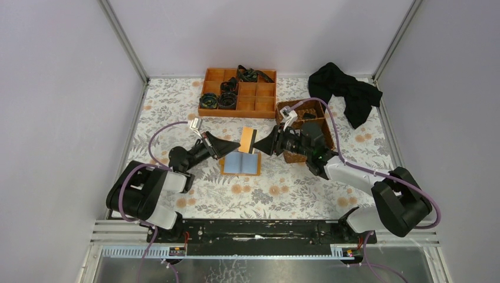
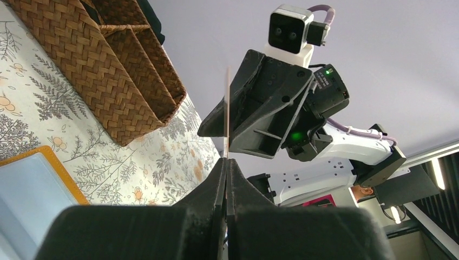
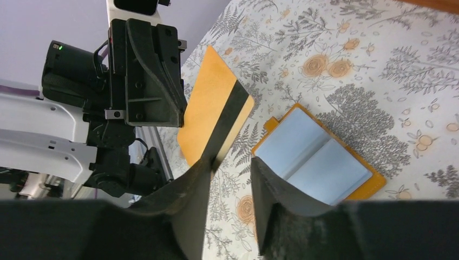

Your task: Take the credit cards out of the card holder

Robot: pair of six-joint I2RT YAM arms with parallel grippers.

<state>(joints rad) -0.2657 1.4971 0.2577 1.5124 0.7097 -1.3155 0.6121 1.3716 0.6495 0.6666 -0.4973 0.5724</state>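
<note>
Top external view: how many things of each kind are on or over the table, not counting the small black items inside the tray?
Card holder: 1
Card: 1
Compartment tray: 1
Wicker basket: 1
Black cloth: 1
Total: 5

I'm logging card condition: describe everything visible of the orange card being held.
The card is a thin, flat orange rectangle with a black stripe near one edge. It is out of the card holder, held flat in the air close to it. The shut left gripper pinches one edge; the open right gripper is at the striped edge, contact unclear.
</note>
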